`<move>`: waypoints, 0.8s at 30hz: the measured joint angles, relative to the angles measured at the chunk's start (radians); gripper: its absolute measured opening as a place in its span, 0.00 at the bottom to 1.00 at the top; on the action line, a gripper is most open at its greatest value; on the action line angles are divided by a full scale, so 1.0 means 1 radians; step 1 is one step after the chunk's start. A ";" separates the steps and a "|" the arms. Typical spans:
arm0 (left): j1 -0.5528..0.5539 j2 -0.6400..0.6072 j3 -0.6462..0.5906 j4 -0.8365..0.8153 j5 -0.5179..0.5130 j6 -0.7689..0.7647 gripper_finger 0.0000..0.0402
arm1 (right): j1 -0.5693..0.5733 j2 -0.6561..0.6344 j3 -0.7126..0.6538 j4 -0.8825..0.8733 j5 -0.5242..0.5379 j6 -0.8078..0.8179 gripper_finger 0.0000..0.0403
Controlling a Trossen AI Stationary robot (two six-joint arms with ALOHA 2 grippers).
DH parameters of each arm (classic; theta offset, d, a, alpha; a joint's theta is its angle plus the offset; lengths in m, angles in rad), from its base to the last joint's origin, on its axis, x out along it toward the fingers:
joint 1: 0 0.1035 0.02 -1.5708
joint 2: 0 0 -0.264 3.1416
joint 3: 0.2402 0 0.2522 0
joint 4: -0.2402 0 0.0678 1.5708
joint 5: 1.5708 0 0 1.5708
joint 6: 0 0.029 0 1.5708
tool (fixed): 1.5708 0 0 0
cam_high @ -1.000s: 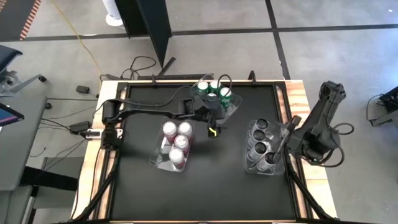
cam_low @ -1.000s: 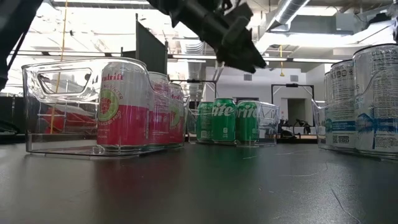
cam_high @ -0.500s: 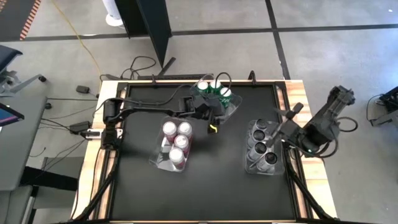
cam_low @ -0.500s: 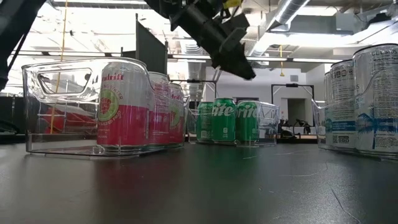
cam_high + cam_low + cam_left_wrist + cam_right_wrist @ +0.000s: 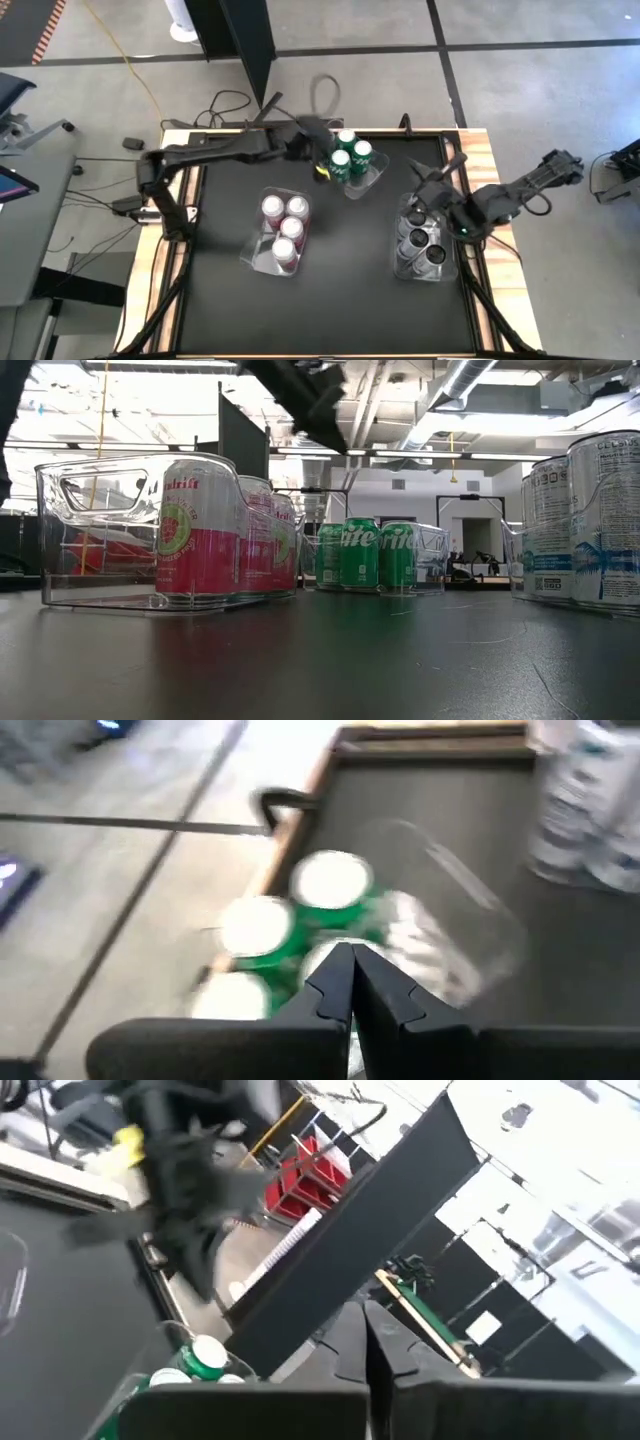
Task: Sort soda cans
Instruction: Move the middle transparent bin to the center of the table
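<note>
Both jaws clenched on nothing; left gripper (image 5: 322, 172) hangs beside the green soda cans (image 5: 347, 158) in their clear bin (image 5: 366, 183), right gripper (image 5: 432, 194) over the dark cans (image 5: 418, 238); pink cans (image 5: 284, 222) binned apart, colours apparently sorted.

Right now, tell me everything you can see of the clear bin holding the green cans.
The clear bin sits at the table's far edge, near the middle, angled to the table's sides. It looks like transparent hard plastic, rectangular with rounded corners and an open top. The green cans stand upright in it with silver tops, clustered at its far end; its near end looks empty. From table height its walls show around the cans. The left pincer, shut and holding nothing, is above it. Nothing visibly touches the bin except the table.
</note>
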 joint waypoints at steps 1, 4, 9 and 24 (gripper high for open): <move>0.023 -0.031 -0.014 0.005 -0.001 -0.006 0.00 | -0.014 0.006 0.007 -0.025 -0.016 0.010 0.01; 0.100 -0.102 -0.052 0.001 -0.001 -0.046 0.00 | -0.056 0.008 0.052 -0.223 -0.144 0.137 0.01; 0.217 -0.153 -0.110 -0.014 0.017 -0.139 0.00 | -0.259 0.049 0.220 -0.738 -0.579 0.528 0.00; 0.314 -0.141 -0.115 -0.171 0.040 -0.177 0.00 | -0.974 0.411 0.519 -1.176 -1.248 0.665 0.00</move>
